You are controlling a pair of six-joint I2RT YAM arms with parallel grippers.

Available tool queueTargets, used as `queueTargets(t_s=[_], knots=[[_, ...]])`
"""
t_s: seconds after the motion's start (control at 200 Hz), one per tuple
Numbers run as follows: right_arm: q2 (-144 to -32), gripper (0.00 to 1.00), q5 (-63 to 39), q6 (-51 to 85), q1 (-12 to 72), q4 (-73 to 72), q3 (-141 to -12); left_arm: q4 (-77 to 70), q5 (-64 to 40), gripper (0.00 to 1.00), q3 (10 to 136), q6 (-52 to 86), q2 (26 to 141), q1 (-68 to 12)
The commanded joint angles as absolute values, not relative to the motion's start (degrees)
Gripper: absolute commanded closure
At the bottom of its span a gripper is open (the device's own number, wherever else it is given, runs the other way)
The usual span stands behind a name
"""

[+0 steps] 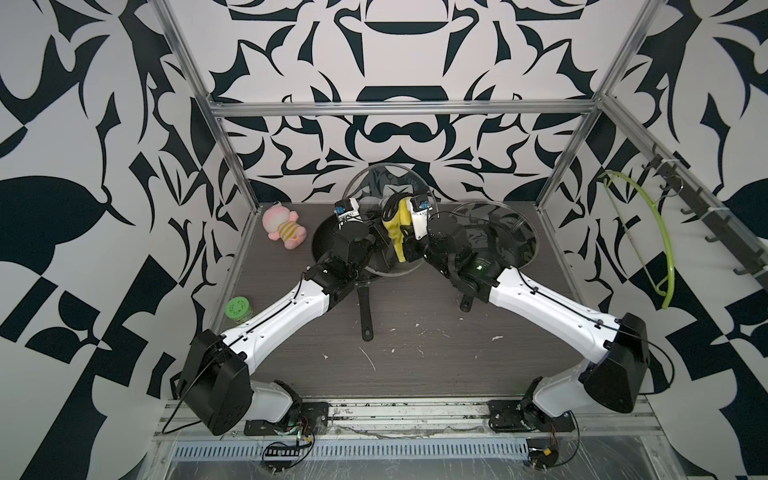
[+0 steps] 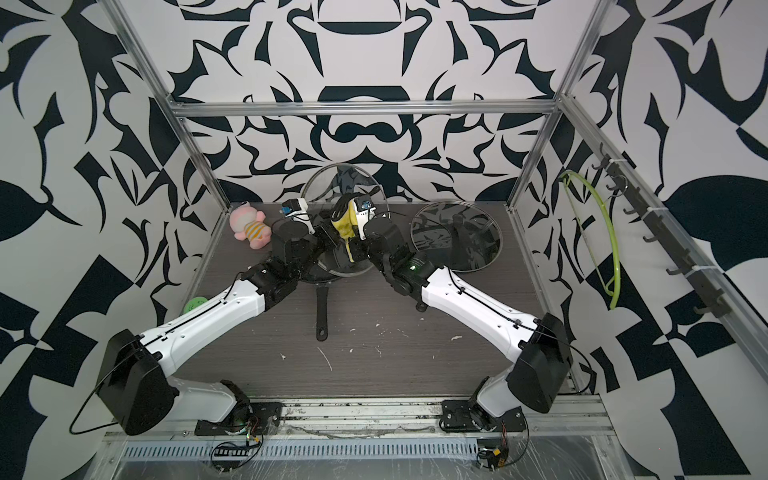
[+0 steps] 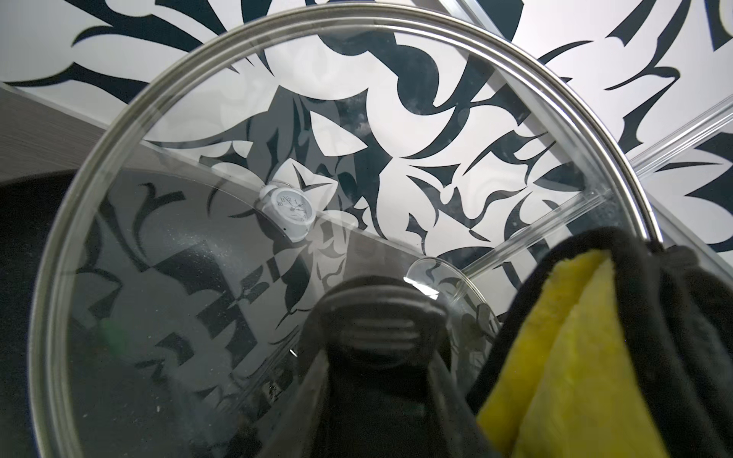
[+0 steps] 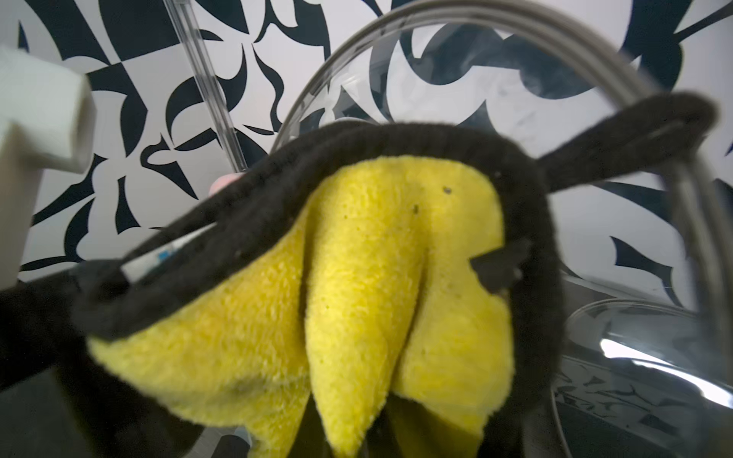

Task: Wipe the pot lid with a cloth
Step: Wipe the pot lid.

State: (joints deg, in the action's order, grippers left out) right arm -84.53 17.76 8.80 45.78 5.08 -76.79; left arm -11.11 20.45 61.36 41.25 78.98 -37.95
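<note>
- The right jaws are clamped on the cloth (image 4: 357, 277). It is bunched into folds, so a thick yellow pad with black edging sticks out past the tips. We judge that this gives a soft face to press on glass.
- The left jaws are closed around the black knob (image 3: 377, 325) of the glass pot lid (image 1: 370, 187). They hold it on edge, nearly upright, with its knob side turned toward the right jaws, so the whole face is within reach for wiping.
- The cloth is at that face, just beside the knob; we cannot tell whether it presses on the glass.
- Below both pairs of jaws sits a black frying pan (image 1: 365, 309). The lid's lower rim is over it or on it; we cannot tell which.
- Well beyond the right jaws, a second glass lid (image 1: 513, 232) lies low over the table (image 1: 415, 365), out of the way.
- Beyond the left jaws lies a pink plush toy (image 1: 282, 224). A white alarm clock (image 3: 291, 212) shows through the held glass. We judge that neither is in the wiping path.
</note>
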Motion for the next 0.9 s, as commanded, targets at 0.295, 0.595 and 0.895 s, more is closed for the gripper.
queueTargets(t_s=[0.295, 0.595, 0.895], knots=[[-83.01, 1.00, 20.82, 1.96, 42.19, 8.70, -86.15, -28.37, 6.90, 1.00, 60.53, 9.90, 70.09, -38.24], [-91.55, 1.00, 12.88, -3.33, 41.66, 22.52, -102.45, -34.83, -4.81, 1.00, 55.90, -25.25, 68.79, -38.28], [-103.17, 1.00, 3.84, -6.93, 41.83, 37.01, -121.08, -22.52, -13.23, 1.00, 59.31, -59.71, 70.11, -38.58]])
